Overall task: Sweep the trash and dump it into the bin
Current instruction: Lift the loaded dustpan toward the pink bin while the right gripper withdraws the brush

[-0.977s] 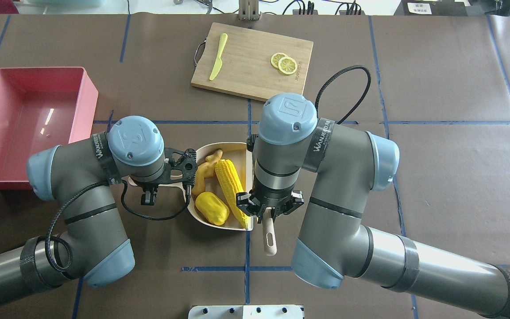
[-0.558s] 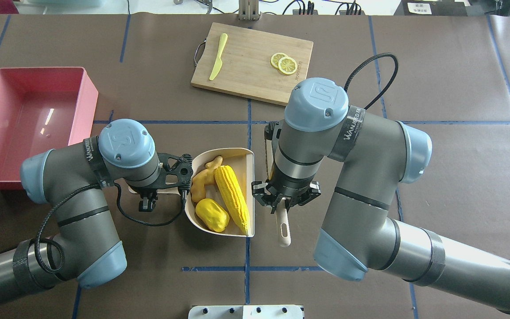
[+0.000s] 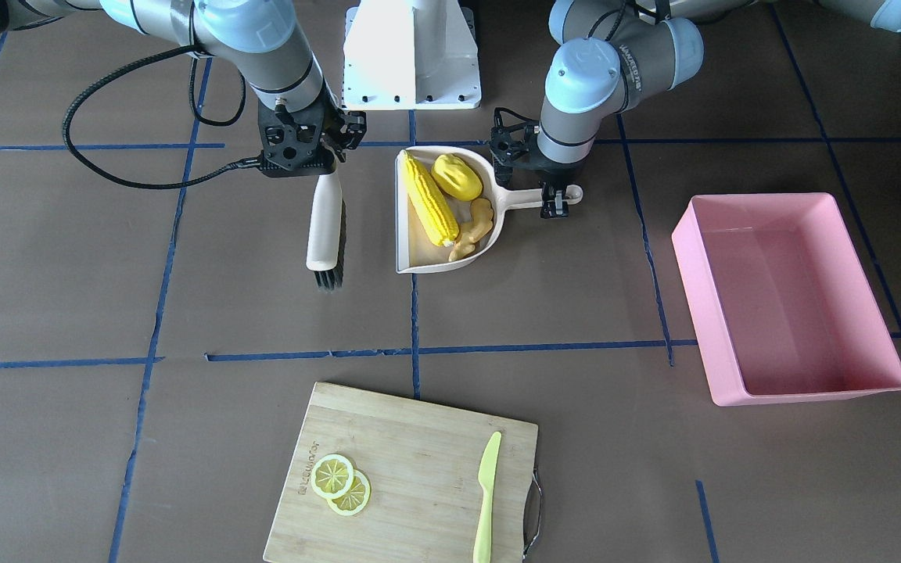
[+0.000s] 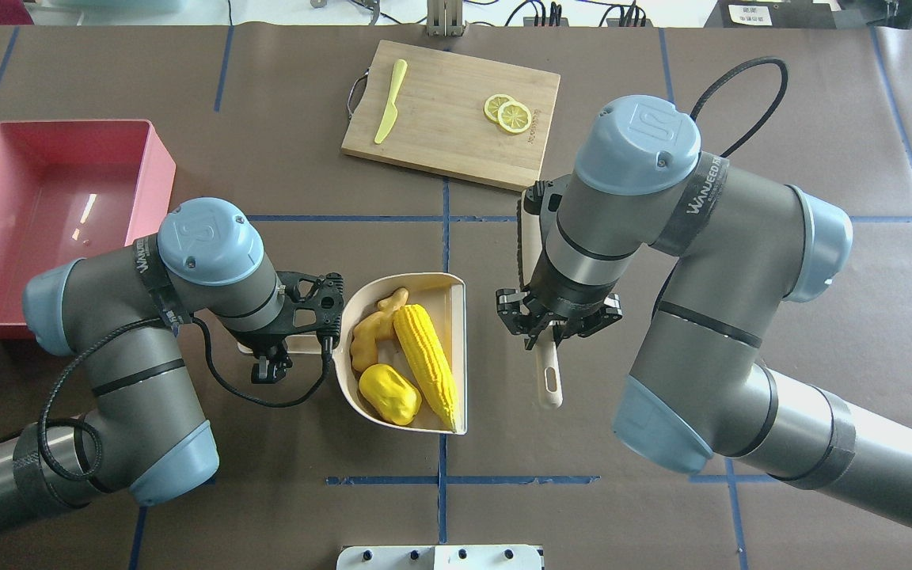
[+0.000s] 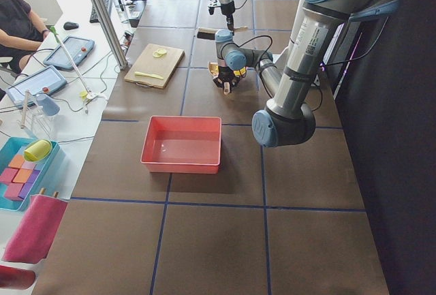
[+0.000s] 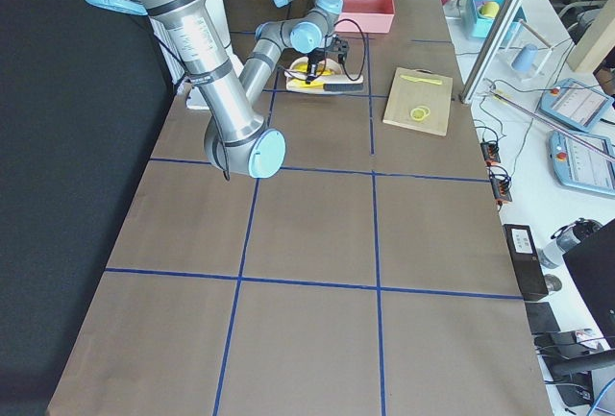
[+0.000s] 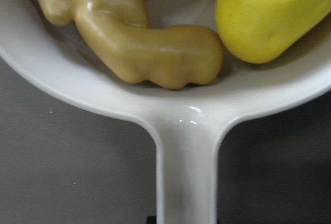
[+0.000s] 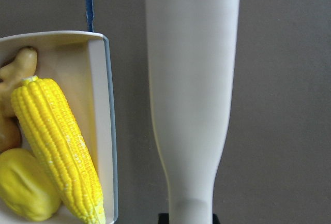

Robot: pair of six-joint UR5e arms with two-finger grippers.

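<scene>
Trash, namely corn point(image 4: 427, 366), lump point(image 4: 390, 393) and ginger point(image 4: 369, 328), lies in the dustpan point(image 4: 460, 356), whose handle the left claw point(image 3: 551, 195) holds clenched. The ginger and lump sit at the handle end, and the corn lies along the straight open lip on the right. Just right of that lip, apart from it, the right claw point(image 4: 551, 328) grasps the white handle of a brush point(image 3: 324, 215), its dark bristles pointing to the far side. The pink bin point(image 4: 151, 182) stands on the bench point(image 4: 741, 158) well to the left of the dustpan. On the far side lies a board point(image 4: 448, 119) carrying a knife point(image 4: 389, 101) and two slices point(image 4: 507, 113).
</scene>
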